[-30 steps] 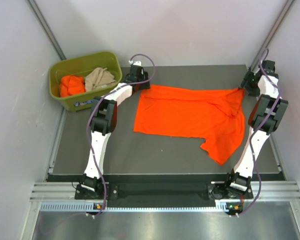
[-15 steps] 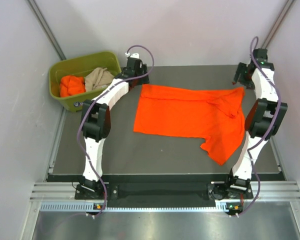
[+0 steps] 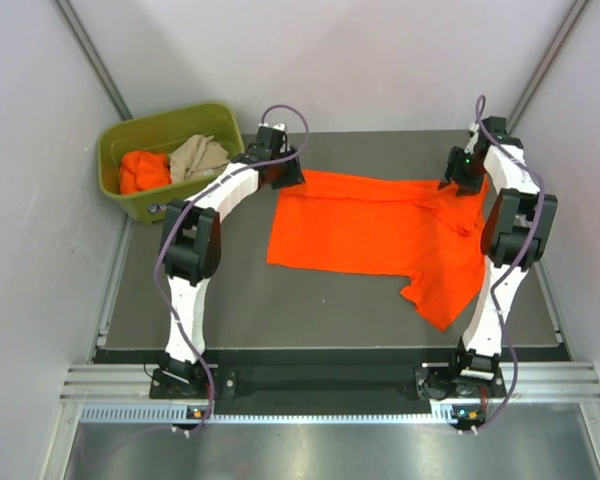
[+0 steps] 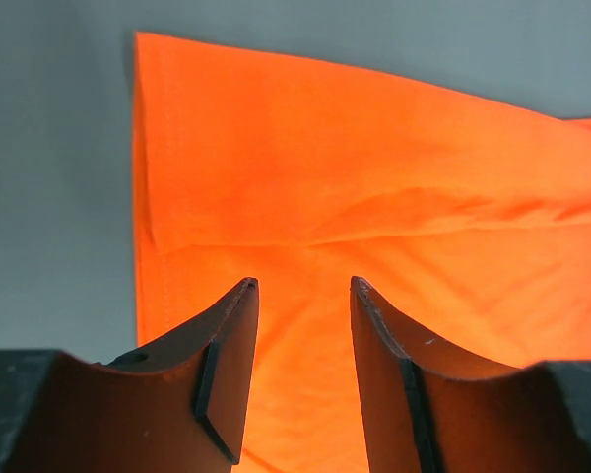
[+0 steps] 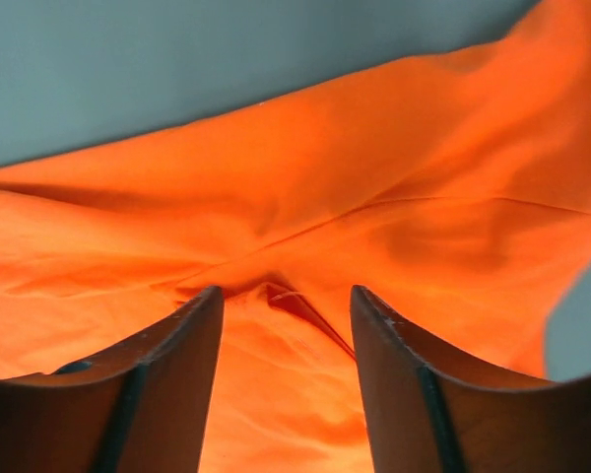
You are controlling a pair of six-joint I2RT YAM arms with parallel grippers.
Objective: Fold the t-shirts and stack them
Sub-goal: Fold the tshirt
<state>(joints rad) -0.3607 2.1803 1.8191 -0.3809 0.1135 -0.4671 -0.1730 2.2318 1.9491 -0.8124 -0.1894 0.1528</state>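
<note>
- I saw the left gripper (image 4: pixel 303 288) with jaws apart over the far-left corner of the orange shirt (image 3: pixel 370 225).
- The right gripper (image 5: pixel 286 292) had jaws apart too, above a crease.

Inspection finding: no text, brand, number or sign can be read in any view. One label noted: a small blue-and-white sticker (image 3: pixel 166 207) on the front wall of the olive-green bin (image 3: pixel 130 200). Its printing is too small to make out from the overhead camera.

From above, left hand (image 3: pixel 289 174) and right hand (image 3: pixel 458 182) cover far corners of the orange t-shirt (image 3: pixel 370 228)
</note>
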